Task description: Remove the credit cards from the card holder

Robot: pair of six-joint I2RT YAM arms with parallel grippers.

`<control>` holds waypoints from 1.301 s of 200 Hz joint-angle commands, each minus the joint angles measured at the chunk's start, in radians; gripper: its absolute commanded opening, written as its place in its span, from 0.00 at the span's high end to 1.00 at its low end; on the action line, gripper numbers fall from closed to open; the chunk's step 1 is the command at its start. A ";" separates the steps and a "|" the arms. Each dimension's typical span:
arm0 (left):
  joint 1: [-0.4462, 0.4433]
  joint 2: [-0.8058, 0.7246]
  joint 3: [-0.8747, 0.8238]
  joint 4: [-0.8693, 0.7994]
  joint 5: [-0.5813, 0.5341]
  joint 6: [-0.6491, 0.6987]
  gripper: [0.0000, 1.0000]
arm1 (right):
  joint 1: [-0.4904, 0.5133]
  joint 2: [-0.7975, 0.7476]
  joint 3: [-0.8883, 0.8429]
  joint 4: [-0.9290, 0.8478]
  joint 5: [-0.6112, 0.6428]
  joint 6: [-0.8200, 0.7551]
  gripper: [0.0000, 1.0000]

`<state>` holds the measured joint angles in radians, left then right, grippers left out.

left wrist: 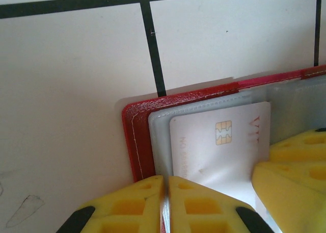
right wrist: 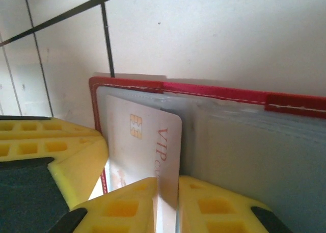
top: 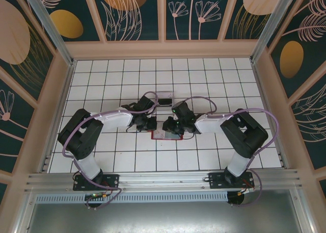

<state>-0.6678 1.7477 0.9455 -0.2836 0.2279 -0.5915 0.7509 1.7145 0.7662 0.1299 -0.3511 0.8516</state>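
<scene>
Top external shows you the left gripper (top: 148,123) down on the tiled table (top: 204,80), at the left end of the open red card holder (top: 166,136). On the left wrist camera, its yellow fingers (left wrist: 132,205) are nipped almost together on the holder's left edge. A pale, chipped credit card (left wrist: 219,141) lies over the clear sleeve. Your right gripper (right wrist: 168,192), jaws narrow, is closing on that card's near edge.

The tabletop (top: 127,161) is white, ruled into square tiles by thin black lines. The red card holder (top: 164,135) lies open and flat near its middle, across a grid line. A small pale boxy item (top: 164,97) sits just beyond it, farther back
</scene>
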 commanded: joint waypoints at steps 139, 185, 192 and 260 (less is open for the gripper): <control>-0.004 0.042 -0.007 -0.058 -0.022 -0.002 0.87 | -0.024 -0.080 -0.109 0.179 -0.082 0.040 0.95; -0.004 0.043 -0.006 -0.064 -0.024 -0.001 0.87 | -0.039 -0.100 -0.131 0.154 -0.063 0.036 0.97; -0.005 0.042 -0.006 -0.065 -0.025 -0.001 0.87 | -0.042 -0.105 -0.137 0.156 -0.062 0.037 0.97; -0.005 0.045 0.005 -0.076 -0.027 0.001 0.87 | -0.064 -0.138 -0.159 0.117 -0.047 0.019 0.97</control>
<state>-0.6678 1.7515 0.9508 -0.2882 0.2268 -0.5919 0.6987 1.6058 0.6228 0.2855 -0.4202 0.8925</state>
